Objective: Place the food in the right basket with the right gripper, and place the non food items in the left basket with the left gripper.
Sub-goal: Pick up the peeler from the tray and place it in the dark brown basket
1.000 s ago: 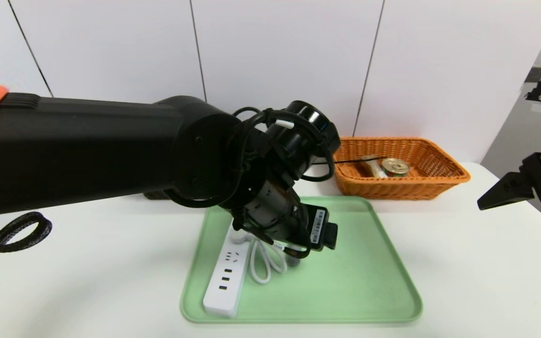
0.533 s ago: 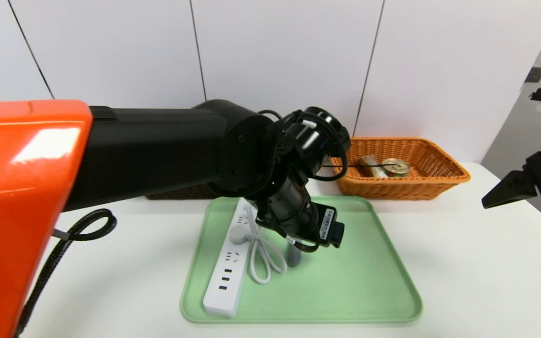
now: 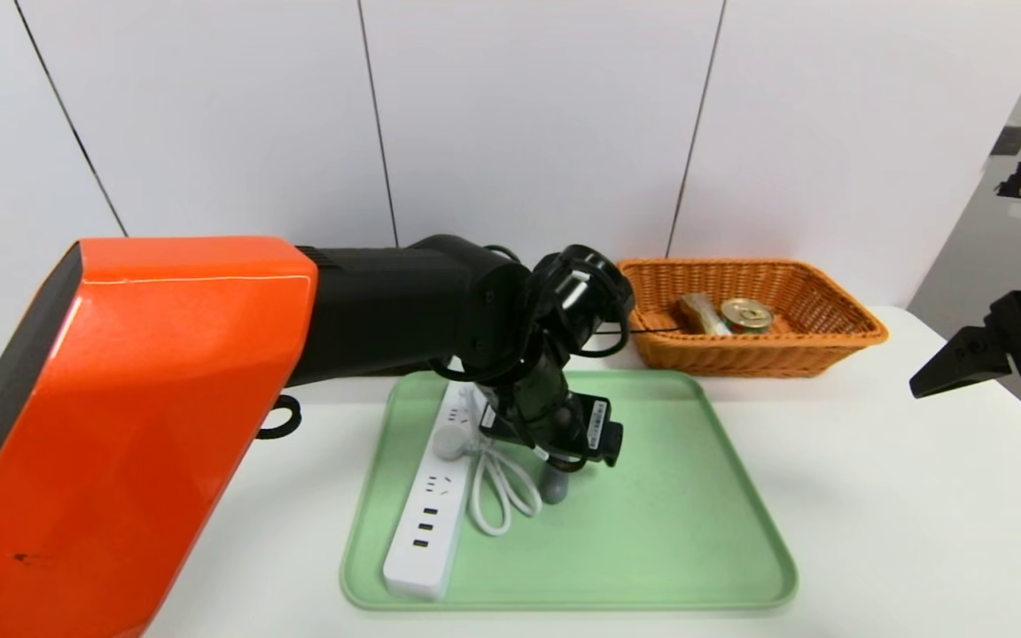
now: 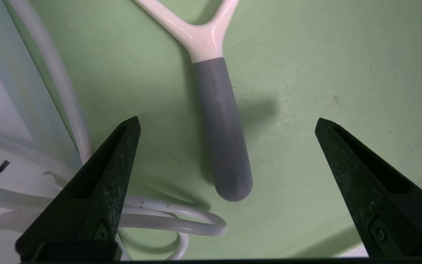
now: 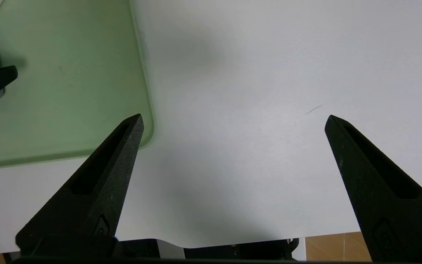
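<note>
A kitchen tool with a grey handle (image 4: 225,139) and a white forked head lies on the green tray (image 3: 670,532), next to a white power strip (image 3: 426,523) and its looped cable (image 3: 497,496). My left gripper (image 4: 227,121) hangs open just above the tray, one finger on each side of the grey handle, not touching it. The orange right basket (image 3: 830,341) holds a can (image 3: 746,315) and a wrapped snack (image 3: 697,310). My right gripper (image 5: 233,117) is open and empty above the bare table, right of the tray. The left basket is hidden behind my left arm.
My orange and black left arm (image 3: 209,372) fills the left half of the head view and covers the table behind it. The tray's right half is bare. A white wall stands close behind the baskets. The table's near edge (image 5: 233,242) shows under the right gripper.
My left arm has reached further forward and down, bringing its open gripper lower over the grey-handled tool. The right gripper has hardly moved.
</note>
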`<action>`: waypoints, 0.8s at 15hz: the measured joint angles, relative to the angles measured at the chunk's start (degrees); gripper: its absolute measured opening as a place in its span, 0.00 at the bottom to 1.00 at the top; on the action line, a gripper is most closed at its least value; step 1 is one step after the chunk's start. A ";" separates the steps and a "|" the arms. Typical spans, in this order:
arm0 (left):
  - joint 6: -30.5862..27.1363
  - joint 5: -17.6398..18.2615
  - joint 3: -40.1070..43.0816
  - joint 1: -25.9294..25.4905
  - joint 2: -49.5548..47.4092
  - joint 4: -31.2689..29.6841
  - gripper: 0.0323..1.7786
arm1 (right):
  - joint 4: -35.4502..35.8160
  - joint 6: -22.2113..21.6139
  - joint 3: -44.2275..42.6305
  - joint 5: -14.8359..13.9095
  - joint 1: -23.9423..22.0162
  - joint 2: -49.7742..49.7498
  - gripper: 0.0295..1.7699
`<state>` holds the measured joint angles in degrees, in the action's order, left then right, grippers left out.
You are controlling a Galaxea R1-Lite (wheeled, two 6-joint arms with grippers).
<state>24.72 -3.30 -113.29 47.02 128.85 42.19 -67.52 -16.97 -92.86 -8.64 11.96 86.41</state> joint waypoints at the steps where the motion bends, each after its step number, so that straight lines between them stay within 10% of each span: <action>1: 0.07 0.00 0.00 -0.22 0.26 0.02 0.95 | 0.05 0.07 0.02 -0.01 0.02 0.00 0.97; 12: -0.02 -1.76 0.04 1.05 2.10 0.52 0.95 | 0.07 0.22 -0.04 -0.01 -0.04 0.20 0.97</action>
<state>24.70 -5.06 -113.25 48.07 130.95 42.72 -67.45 -16.75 -92.89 -8.66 11.92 86.60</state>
